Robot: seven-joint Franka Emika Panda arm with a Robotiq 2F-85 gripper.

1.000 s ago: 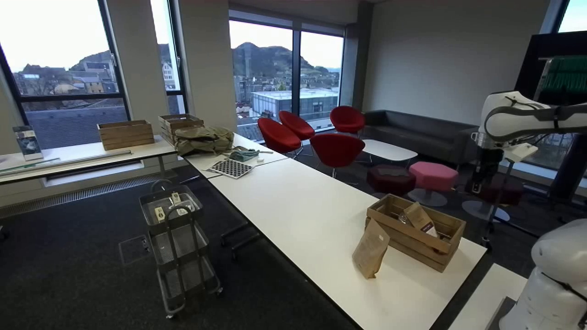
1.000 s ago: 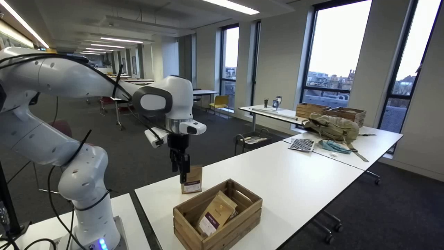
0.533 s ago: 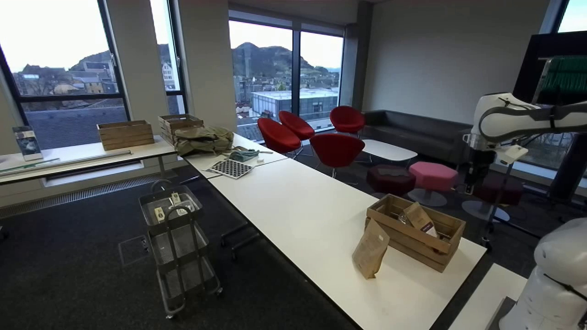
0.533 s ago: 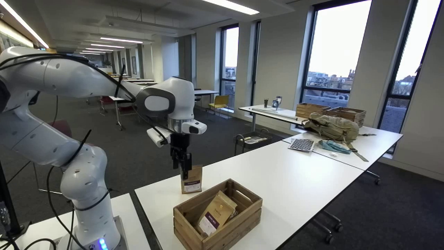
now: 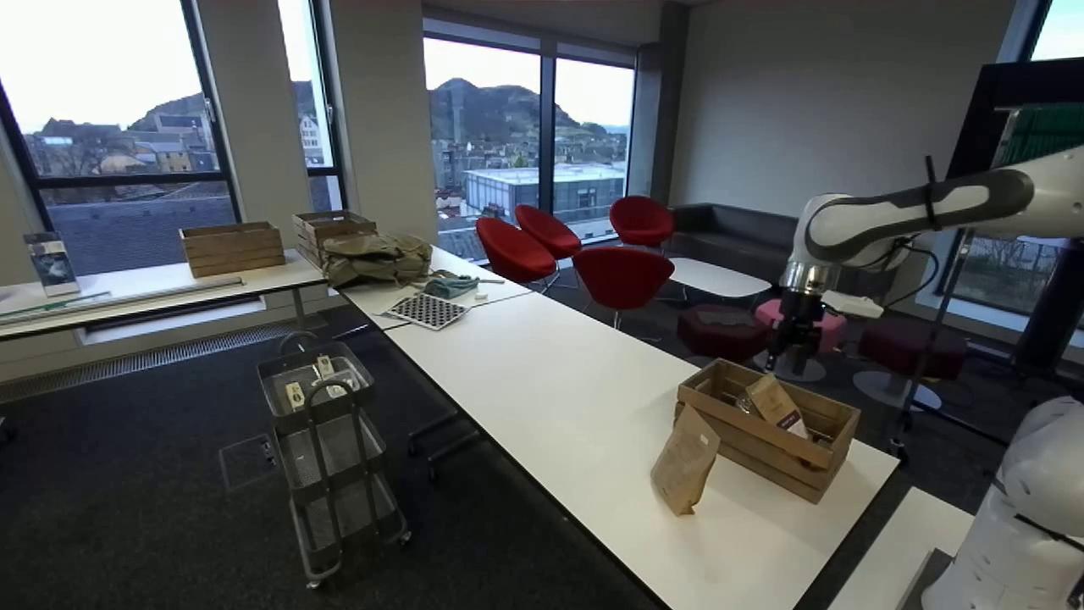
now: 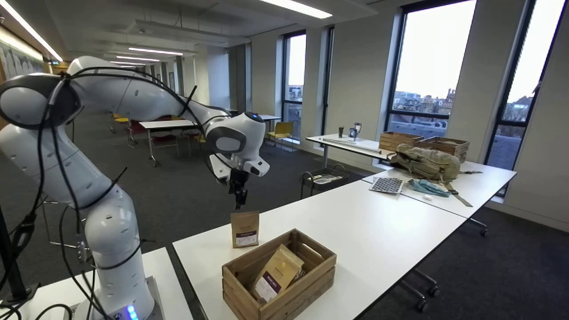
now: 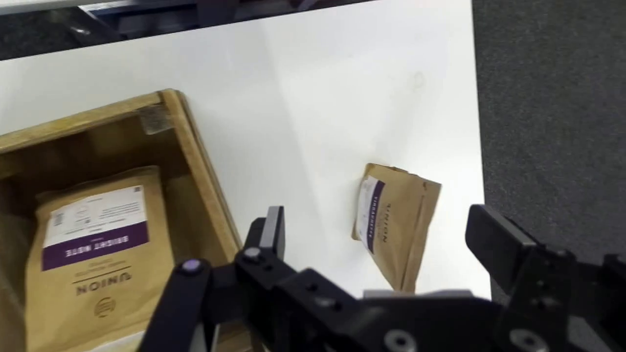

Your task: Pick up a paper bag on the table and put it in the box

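Here, jaws wide apart; paper bag (image 6: 245,229) upright, just beside the box (image 6: 306,284).

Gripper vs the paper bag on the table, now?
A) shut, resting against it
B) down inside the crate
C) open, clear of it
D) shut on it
C: the gripper shows its jaws wide apart in the wrist view and hangs clear of the paper bag in an exterior view.

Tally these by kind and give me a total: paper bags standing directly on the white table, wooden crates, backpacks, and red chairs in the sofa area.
Paper bag on the white table: 1
Near wooden crate and far wooden crates: 3
Backpack: 1
Red chairs: 4
Total: 9
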